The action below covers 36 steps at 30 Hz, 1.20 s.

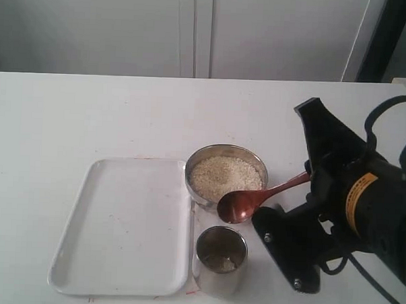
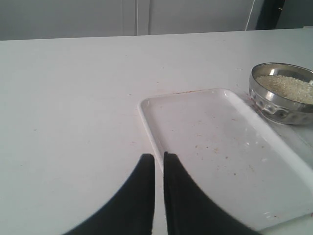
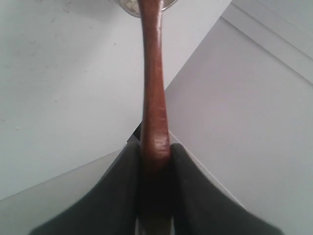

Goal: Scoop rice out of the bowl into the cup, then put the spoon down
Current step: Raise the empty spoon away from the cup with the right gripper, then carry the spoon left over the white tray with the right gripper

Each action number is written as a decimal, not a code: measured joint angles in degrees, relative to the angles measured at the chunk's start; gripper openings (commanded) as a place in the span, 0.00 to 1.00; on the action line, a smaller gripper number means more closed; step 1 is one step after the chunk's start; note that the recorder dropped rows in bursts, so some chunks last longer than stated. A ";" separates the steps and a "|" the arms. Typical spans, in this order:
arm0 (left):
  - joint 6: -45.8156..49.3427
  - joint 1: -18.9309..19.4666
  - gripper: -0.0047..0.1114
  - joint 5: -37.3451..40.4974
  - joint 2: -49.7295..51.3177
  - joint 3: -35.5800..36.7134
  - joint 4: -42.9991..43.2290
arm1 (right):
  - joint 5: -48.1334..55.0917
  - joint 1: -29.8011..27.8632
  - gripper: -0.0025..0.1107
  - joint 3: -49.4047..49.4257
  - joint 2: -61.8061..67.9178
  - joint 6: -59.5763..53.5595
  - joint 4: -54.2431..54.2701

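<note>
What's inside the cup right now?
In the exterior view the cup seems to hold only a little pale rice at the bottom; the rest is dark reflection. The near inner wall is hidden behind the rim.

1. The exterior view is bright, lit evenly by soft, diffuse light. The white worktop point(image 1: 90, 113) is nearly washed out, and the white tray point(image 1: 119, 229) barely separates from it.
2. Shadows are faint and short, the clearest a soft grey one at the base of the cup point(image 1: 218, 277).
3. Small glints sit on the rim of the bowl point(image 1: 227, 149), and there is a glossy spot on the spoon point(image 1: 244, 202).
4. In the left wrist view the left claw point(image 2: 158, 157) is a featureless black silhouette, while specks on the tray are sharp.
5. In the right wrist view the spoon handle and the right claw point(image 3: 155, 149) are blurred by closeness, and the wood carries a pale sheen.
</note>
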 measured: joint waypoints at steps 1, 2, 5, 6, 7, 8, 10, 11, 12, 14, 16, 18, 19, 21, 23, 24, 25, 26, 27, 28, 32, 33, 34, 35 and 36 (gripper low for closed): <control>0.00 0.00 0.16 0.00 0.00 0.00 0.00 | 0.00 0.00 0.02 0.00 0.00 -0.10 0.12; 0.00 0.00 0.16 0.00 0.00 0.00 0.00 | 0.00 0.00 0.02 0.00 0.00 -0.10 0.12; 0.00 0.00 0.16 0.00 0.00 0.00 0.00 | 0.00 0.00 0.02 0.00 0.00 0.62 0.47; 0.00 0.00 0.16 0.00 0.00 0.00 0.00 | 0.00 0.00 0.02 0.00 0.00 1.54 0.56; 0.00 0.00 0.16 0.00 0.00 0.00 0.00 | 0.00 0.00 0.02 0.00 0.00 4.56 0.99; 0.00 0.00 0.16 0.00 0.00 0.00 0.00 | 0.15 0.00 0.02 0.00 0.00 6.62 1.12; 0.00 0.00 0.16 0.00 0.00 0.00 0.00 | 0.66 0.00 0.02 0.00 0.00 10.97 1.57; 0.00 0.00 0.16 0.00 0.00 0.00 0.00 | 1.31 0.00 0.02 -0.29 0.00 13.71 2.03; 0.00 0.00 0.16 0.00 0.00 0.00 0.00 | 3.05 0.00 0.02 -1.48 0.00 19.30 3.47; 0.00 0.00 0.16 0.00 0.00 0.00 0.00 | 6.86 0.00 0.02 -4.22 0.00 28.52 8.08; 0.00 0.00 0.16 0.00 0.00 0.00 0.00 | 9.33 0.00 0.02 -6.08 0.00 34.65 12.37; 0.00 0.00 0.16 0.00 0.00 0.00 0.00 | 11.69 0.00 0.02 -8.18 0.00 40.86 18.67; 0.00 0.00 0.16 0.00 0.00 0.00 0.00 | 12.23 0.00 0.02 -9.09 0.00 43.76 22.71; 0.00 0.00 0.16 0.00 0.00 0.00 0.00 | 12.86 0.00 0.02 -10.61 0.00 52.19 30.45; 0.00 0.00 0.16 0.00 0.00 0.00 0.00 | 13.13 0.00 0.02 -10.89 0.00 60.36 37.20; 0.00 0.00 0.16 0.00 0.00 0.00 0.00 | 13.27 0.00 0.02 -10.89 0.00 61.88 39.35; 0.00 0.00 0.16 0.00 0.00 0.00 0.00 | 13.27 0.00 0.02 -10.98 0.00 63.66 41.29; 0.00 0.00 0.16 0.00 0.00 0.00 0.00 | 13.27 0.00 0.02 -10.98 0.00 65.18 43.11; 0.00 0.00 0.16 0.00 0.00 0.00 0.00 | 12.81 0.00 0.02 -10.98 0.00 66.28 44.41; 0.00 0.00 0.16 0.00 0.00 0.00 0.00 | 11.98 0.00 0.02 -10.98 0.00 67.42 45.89; 0.00 0.00 0.16 0.00 0.00 0.00 0.00 | 5.70 0.00 0.02 -10.98 0.04 69.81 49.89; 0.00 0.00 0.16 0.00 0.00 0.00 0.00 | 4.29 0.00 0.02 -11.24 0.04 69.93 50.62; 0.00 0.00 0.16 0.00 0.00 0.00 0.00 | 2.70 0.10 0.02 -11.70 0.26 70.16 51.17; 0.00 0.00 0.16 0.00 0.00 0.00 0.00 | 1.83 0.23 0.02 -12.54 0.60 70.16 51.36; 0.00 0.00 0.16 0.00 0.00 0.00 0.00 | 1.53 0.23 0.02 -13.71 1.03 70.29 51.52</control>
